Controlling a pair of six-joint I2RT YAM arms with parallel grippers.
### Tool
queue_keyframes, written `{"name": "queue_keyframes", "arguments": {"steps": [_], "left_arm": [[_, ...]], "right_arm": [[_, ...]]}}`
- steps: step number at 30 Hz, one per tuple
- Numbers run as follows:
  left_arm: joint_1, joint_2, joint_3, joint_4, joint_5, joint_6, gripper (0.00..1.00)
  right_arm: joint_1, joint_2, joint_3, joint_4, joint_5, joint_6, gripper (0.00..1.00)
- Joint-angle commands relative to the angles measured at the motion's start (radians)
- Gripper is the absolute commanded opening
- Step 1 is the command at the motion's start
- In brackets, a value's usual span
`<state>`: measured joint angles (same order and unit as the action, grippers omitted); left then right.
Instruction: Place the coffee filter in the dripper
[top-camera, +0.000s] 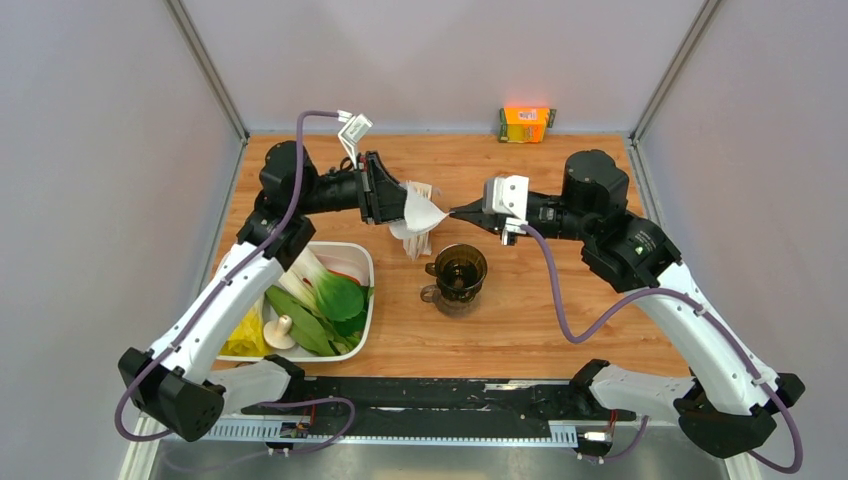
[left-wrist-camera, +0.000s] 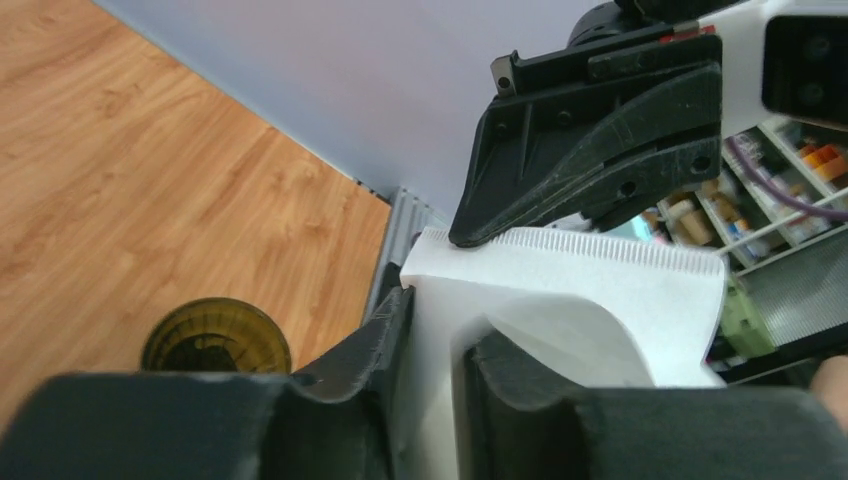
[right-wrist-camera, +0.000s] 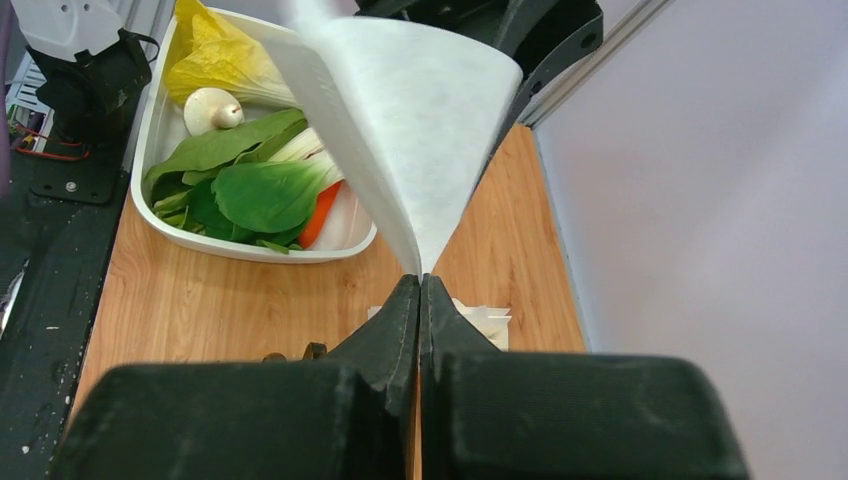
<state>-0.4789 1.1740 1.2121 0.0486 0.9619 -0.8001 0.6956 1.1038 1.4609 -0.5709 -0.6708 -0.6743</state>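
The coffee filter (top-camera: 420, 212) is a thin, matte white paper cone, partly fanned open, with a fine crimped seam along one edge. It is held in the air between the two arms, behind and above the dripper (top-camera: 460, 272) and not in it. The left gripper (top-camera: 396, 202) has its black fingers slightly apart at the filter's wide end, and the paper rises out from between them. The right gripper (top-camera: 457, 212) is fully closed, its pointed tips pinching the filter's opposite corner. The dripper stands on a clear glass mug on the table (top-camera: 560, 320), whose top is warm wood grain. It is a round, dark amber, see-through cup with a small handle. To its left, a glossy white tray (top-camera: 368, 262) with rounded corners holds leafy greens, a mushroom and a yellow leaf.
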Motion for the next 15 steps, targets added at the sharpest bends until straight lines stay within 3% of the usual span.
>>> {"name": "queue_keyframes", "arguments": {"steps": [1, 2, 4, 15], "left_arm": [[0.004, -0.030, 0.032, -0.016, 0.017, 0.054, 0.44], [0.012, -0.037, 0.045, -0.075, 0.016, 0.072, 0.55], [0.038, -0.068, 0.037, -0.120, 0.010, 0.124, 0.59], [0.092, -0.224, 0.061, -0.382, -0.097, 0.602, 0.66]], "right_arm": [[0.006, -0.013, 0.003, 0.007, 0.018, 0.033, 0.00], [0.005, -0.013, 0.008, 0.007, 0.025, 0.044, 0.00], [0.003, -0.014, 0.014, 0.002, 0.027, 0.059, 0.00], [-0.027, -0.010, 0.005, -0.002, -0.026, 0.173, 0.00]]}}
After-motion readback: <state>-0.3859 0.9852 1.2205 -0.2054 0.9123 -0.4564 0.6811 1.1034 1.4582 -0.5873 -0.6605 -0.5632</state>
